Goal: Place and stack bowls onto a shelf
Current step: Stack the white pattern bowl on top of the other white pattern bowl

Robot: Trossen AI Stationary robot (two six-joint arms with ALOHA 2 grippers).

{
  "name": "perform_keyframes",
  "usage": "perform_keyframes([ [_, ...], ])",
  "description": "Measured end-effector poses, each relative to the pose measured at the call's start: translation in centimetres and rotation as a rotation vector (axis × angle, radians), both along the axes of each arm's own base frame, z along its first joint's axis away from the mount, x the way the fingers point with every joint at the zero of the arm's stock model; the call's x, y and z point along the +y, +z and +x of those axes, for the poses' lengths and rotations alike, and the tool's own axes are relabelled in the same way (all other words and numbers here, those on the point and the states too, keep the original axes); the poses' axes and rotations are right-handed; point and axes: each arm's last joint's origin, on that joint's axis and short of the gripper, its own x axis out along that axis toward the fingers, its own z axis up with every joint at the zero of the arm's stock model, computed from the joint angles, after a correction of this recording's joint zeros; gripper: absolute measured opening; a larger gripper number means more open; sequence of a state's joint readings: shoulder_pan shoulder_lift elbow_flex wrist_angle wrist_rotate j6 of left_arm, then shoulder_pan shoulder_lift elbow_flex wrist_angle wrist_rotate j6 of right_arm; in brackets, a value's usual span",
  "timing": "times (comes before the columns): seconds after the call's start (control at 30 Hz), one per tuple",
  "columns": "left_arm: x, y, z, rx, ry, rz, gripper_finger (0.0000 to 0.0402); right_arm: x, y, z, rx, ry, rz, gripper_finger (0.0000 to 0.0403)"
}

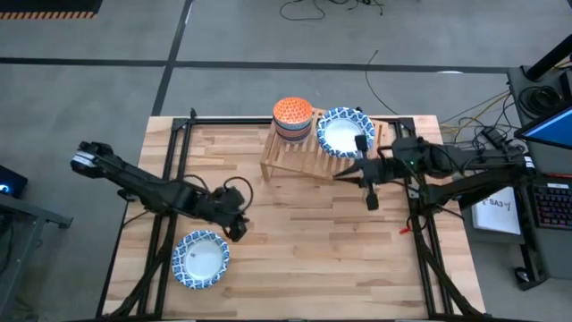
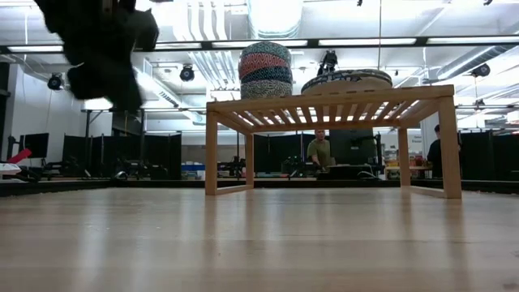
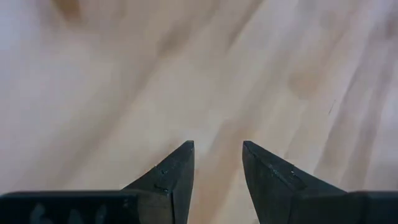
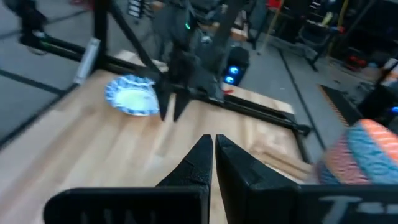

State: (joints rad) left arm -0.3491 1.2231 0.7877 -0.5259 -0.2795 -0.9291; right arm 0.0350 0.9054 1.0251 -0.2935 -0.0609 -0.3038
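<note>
We count a stack of small bowls (image 1: pixel 292 118) and seemingly several wide patterned bowls (image 1: pixel 344 131) on the shelf (image 1: pixel 295 156); one patterned bowl (image 1: pixel 200 259) remains on the table beside the spread-jawed left gripper (image 1: pixel 238 231). The right gripper (image 1: pixel 372 200), jaws pressed together, hovers near the shelf.

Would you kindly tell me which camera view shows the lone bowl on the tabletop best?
The high view: the lone bowl shows whole from above, near the left pincer. The right wrist view shows it small and distant; the low and left wrist views miss it.

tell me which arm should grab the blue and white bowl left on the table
Left. The left hand hangs open right beside the wide blue-and-white patterned bowl on the plank table. The right hand sits shut across the table, by the light wooden slatted shelf.
</note>
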Motion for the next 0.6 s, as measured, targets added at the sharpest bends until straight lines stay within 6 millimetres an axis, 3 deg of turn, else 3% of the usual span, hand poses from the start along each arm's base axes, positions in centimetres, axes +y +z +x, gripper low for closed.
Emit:
perform_keyframes([
  [0.33,-3.9,-3.8,0.2,0.509,0.027,-0.349,0.0119,3.8,-2.6,-0.3,0.023,0.166,0.029,0.0009],
  [0.6,-5.9,-3.3,2.6,0.582,0.033,-0.280,0.0119,5.1,-3.7,0.7,0.023,0.194,-0.018,0.0009],
])
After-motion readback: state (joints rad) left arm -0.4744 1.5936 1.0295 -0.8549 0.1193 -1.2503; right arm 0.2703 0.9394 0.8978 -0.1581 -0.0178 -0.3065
